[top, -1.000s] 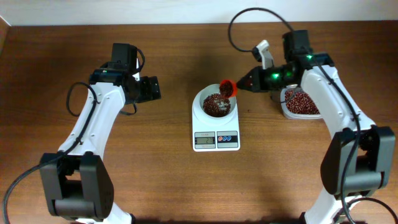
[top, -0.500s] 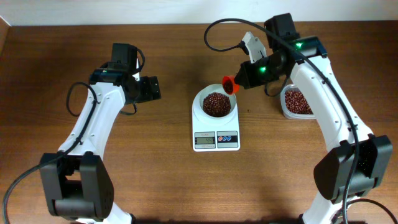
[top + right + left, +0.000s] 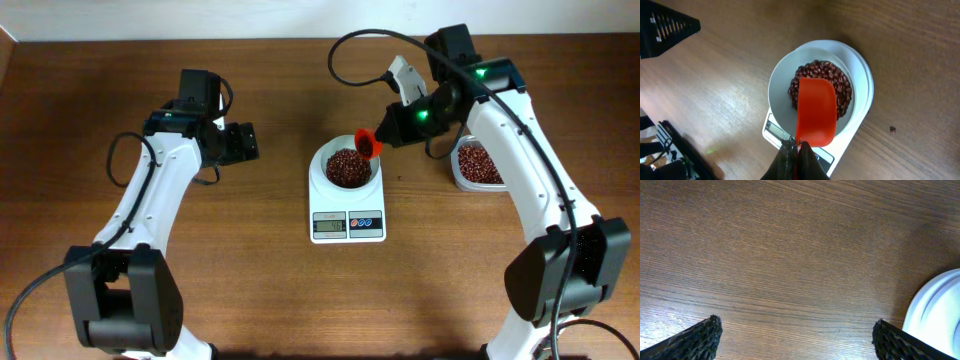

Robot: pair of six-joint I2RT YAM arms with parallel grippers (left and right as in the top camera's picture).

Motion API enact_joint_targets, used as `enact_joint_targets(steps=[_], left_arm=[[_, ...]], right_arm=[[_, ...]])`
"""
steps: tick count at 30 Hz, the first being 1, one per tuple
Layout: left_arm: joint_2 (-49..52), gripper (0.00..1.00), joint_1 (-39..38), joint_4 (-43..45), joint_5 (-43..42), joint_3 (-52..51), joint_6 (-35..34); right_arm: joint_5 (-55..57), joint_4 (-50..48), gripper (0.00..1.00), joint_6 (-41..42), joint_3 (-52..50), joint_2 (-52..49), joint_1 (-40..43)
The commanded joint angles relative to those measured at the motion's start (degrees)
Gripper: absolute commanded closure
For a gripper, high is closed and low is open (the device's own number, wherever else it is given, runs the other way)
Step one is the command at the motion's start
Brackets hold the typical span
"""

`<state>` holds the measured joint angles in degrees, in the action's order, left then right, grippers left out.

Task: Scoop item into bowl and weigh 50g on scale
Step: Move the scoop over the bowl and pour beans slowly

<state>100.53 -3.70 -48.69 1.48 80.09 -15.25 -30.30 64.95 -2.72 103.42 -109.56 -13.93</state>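
right end effector (image 3: pixel 796 150) clamped a smooth orange scoop (image 3: pixel 815 111) over the round white bowl (image 3: pixel 780 86) of beans (image 3: pixel 842 94); left end effector (image 3: pixel 797 337) gaped.

Dark brown wood-grain table (image 3: pixel 260 290) filling the view, strip of pale wall (image 3: pixel 200 18) along its far edge, even light, soft shadows on the wood.

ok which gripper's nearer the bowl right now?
Right. The right gripper holds a red scoop over the bowl; the left gripper hangs open, well off to the bowl's left.
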Motion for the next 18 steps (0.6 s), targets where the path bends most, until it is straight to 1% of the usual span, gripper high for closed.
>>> enact_joint_targets(steps=[1, 18], left_arm=[[0.28, 0.01, 0.24, -0.07, 0.17, 0.09, -0.13], [0.28, 0.01, 0.24, -0.07, 0.17, 0.09, -0.15]], right_arm=[[-1.16, 0.24, 0.96, 0.17, 1.46, 1.62, -0.31], [-1.16, -0.39, 0.96, 0.20, 1.46, 1.62, -0.42]])
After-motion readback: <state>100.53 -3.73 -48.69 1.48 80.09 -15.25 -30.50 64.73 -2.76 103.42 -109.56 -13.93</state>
